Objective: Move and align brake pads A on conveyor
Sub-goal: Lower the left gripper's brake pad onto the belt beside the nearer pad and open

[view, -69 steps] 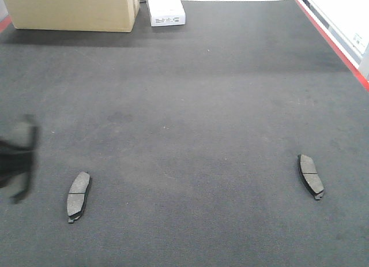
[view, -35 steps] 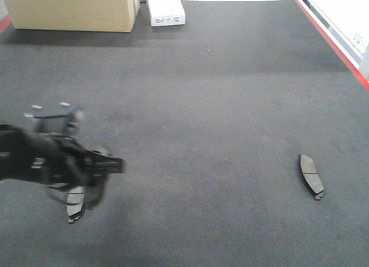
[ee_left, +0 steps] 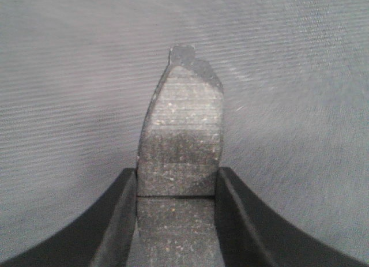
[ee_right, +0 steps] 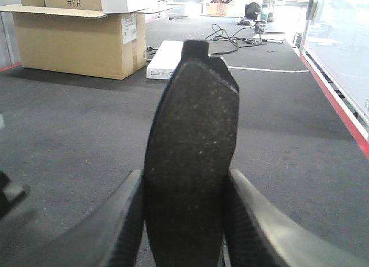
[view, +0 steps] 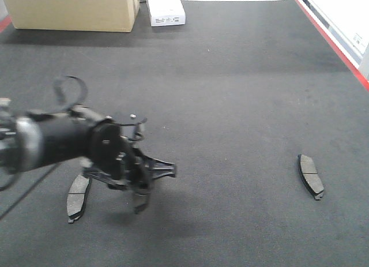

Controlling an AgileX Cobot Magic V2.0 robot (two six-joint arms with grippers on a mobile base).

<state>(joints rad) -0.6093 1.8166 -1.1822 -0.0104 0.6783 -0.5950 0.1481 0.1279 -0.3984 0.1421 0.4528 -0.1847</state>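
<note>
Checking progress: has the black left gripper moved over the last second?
Yes. The left gripper has swung rightward from the frame's left edge, passing the flat grey brake pad lying on the dark felt conveyor.

The front-facing view looks down from above along the conveyor [view: 230, 105], wide enough to take in the cardboard box [view: 72, 10] at its far end and the left gripper [view: 147, 186] low at left. The left wrist view sits just behind that gripper [ee_left: 176, 221], aimed straight down, very near the belt [ee_left: 300, 105]. The right wrist view, behind the right gripper [ee_right: 184, 221], faces level along the belt [ee_right: 288, 134] and shares the box [ee_right: 81, 45] ahead of it with the front view.
</note>
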